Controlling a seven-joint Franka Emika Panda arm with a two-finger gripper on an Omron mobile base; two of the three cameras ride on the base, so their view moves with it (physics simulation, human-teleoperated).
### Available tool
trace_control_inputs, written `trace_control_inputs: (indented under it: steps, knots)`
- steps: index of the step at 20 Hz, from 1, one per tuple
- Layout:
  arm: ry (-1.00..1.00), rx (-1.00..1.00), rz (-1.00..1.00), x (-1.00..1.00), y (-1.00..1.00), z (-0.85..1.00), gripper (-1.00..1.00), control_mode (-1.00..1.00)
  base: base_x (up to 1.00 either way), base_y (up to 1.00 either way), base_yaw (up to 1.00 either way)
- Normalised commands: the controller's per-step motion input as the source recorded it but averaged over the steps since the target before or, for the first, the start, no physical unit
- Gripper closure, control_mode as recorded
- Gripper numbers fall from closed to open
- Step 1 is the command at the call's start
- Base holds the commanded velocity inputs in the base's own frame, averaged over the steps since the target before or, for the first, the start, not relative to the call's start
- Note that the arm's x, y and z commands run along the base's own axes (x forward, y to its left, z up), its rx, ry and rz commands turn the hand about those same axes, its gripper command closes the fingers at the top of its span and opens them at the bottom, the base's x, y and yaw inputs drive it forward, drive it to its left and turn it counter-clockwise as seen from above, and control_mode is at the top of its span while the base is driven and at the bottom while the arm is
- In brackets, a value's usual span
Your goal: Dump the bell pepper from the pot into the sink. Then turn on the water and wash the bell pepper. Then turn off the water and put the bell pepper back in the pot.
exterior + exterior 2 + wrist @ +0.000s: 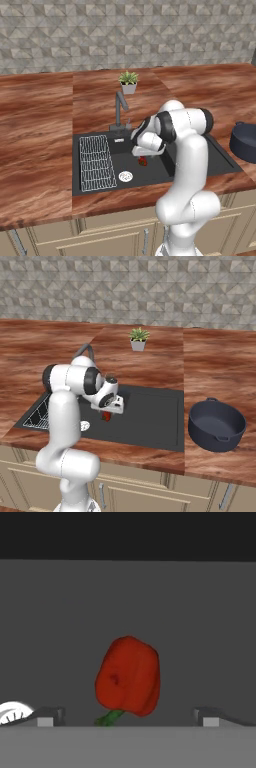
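Observation:
The red bell pepper (129, 677) lies on the floor of the black sink (160, 172), with its green stem toward the hand. My gripper (128, 718) hangs just above it, open, a fingertip (47, 716) on each side and the pepper centred in the gap. From the base cameras the pepper (143, 161) (106, 416) peeks out right under the hand, near the round silver drain (125, 176). The dark navy pot (216, 425) stands upright on the counter right of the sink (150, 423). No stream runs from the faucet (120, 107).
A wire grid rack (95, 162) fills the sink's left part. A small potted plant (128, 82) stands behind the faucet on the wooden counter (40, 130). A tiled wall (128, 286) closes the back. The drain (12, 712) shows at the hand view's lower left.

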Motion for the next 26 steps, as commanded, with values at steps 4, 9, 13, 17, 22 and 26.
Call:
trace_control_inputs:
  steps: [4,9,13,17,22,26]
  knots:
    - [0.00,0.00,0.00,0.09,0.00,-0.19,-1.00,-1.00,0.00,0.00,0.00]
    - [0.00,-0.01,0.00,0.10,0.02,-0.19,-1.00,-1.00,0.00,0.00,0.00]
    - [0.00,0.00,0.00,0.04,0.06,-0.16,-1.00,-1.00,0.00,0.00,0.00]
    - [0.00,0.00,0.00,0.03,0.06,-0.12,-1.00,-1.00,0.00,0.00,0.00]
    - [0.00,0.00,0.00,0.02,0.01,-0.18,1.00,-1.00,0.00,0.00,0.00]
    - [0.00,0.00,0.00,-0.03,0.00,-0.21,1.00,-1.00,0.00,0.00,0.00]
